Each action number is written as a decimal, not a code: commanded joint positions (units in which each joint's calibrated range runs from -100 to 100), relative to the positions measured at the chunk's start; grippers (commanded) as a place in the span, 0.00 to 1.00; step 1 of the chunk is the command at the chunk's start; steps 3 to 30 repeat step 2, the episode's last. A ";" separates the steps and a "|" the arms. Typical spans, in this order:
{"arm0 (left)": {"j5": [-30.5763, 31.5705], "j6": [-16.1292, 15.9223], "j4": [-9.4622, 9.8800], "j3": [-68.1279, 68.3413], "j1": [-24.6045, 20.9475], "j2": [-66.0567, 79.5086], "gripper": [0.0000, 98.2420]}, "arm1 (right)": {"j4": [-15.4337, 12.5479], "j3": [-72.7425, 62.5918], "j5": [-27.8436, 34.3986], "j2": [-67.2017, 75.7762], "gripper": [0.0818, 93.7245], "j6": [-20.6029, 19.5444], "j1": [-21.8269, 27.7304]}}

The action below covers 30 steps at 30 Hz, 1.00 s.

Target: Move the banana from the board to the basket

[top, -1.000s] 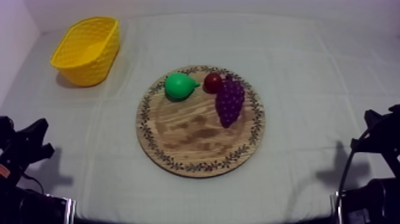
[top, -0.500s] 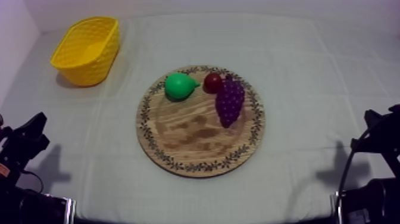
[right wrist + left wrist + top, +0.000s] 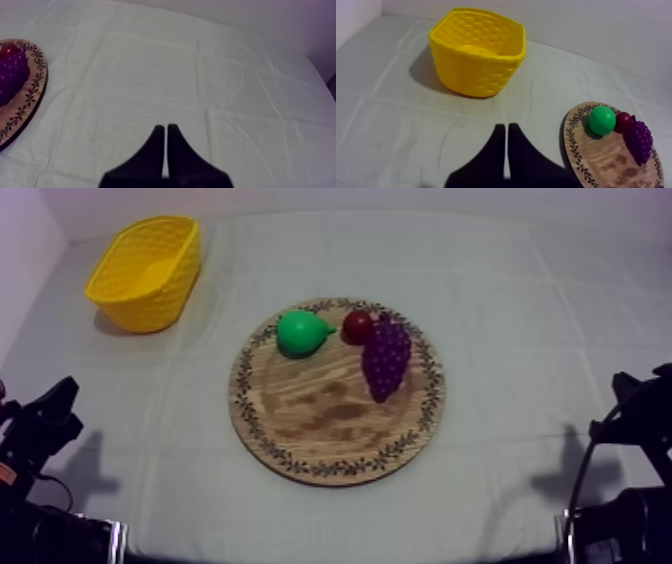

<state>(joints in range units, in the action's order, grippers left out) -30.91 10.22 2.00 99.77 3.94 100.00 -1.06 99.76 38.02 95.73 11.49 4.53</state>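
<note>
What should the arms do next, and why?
Probably nothing: leave both arms parked. The board carries just a pear, a small red fruit and grapes; the left gripper and right gripper lie shut on nothing. Whether a banana lies inside the basket is unclear.

Closed pincer (image 3: 507, 127) before yellow basket (image 3: 481, 75)

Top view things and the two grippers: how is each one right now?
Yellow woven basket: upright, off the board.
Round wooden board with patterned rim: flat, holding three fruits.
Green pear: lying on the board.
Purple bunch of grapes: lying flat.
Small red fruit: beside the grapes.
Left gripper: shut, empty.
Right gripper: shut, empty.
</note>
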 commanded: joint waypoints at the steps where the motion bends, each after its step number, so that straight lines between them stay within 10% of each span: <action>1: 0.03 0.01 0.02 0.01 0.01 0.00 0.00 | 0.01 0.02 -0.04 0.02 0.00 0.01 -0.01; 30: 0.03 0.01 0.02 0.01 0.01 0.00 0.00 | 0.01 0.02 -0.04 0.02 0.00 0.01 -0.01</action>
